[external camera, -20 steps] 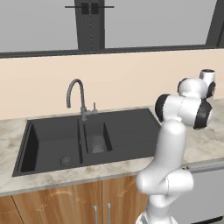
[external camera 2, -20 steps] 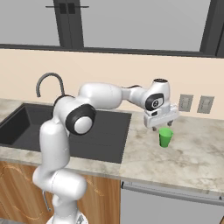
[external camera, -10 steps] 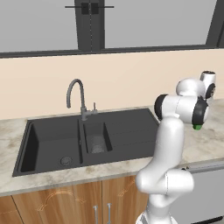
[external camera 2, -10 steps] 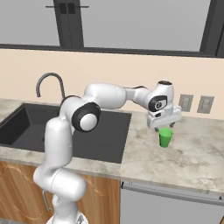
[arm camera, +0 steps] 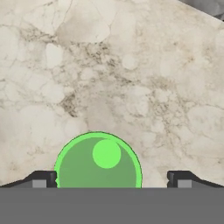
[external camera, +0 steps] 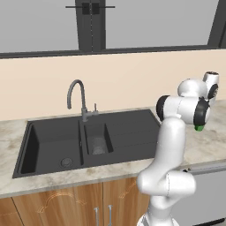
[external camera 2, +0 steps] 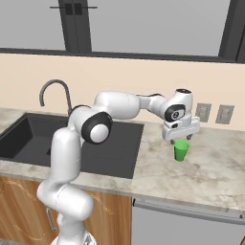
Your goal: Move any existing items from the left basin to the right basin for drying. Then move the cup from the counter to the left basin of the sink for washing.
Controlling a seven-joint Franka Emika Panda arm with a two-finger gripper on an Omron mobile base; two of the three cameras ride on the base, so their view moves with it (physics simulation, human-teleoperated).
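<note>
So, quick rundown, near to far:
end effector: the end effector (external camera 2: 181,138) hangs right above the cup (external camera 2: 181,150), jaws spread wide. In the hand view the tips flank the cup's rim with a gap on the right side only, nothing pinched.
why: my guess is it's lined up to drop down and grab the cup.
cup: upright on the bench (external camera 2: 206,167), right of the sink (external camera: 88,141), about midway between the back and front edges, well apart from the basins.
left basin: the left basin (external camera: 50,148) looks bare to me, can't make out any glass there or in the right basin (external camera: 98,142).
in the way: the tap (external camera: 78,99) stands behind the divider, could snag the carry over.
far: wall sockets behind the cup, clear of it.
</note>
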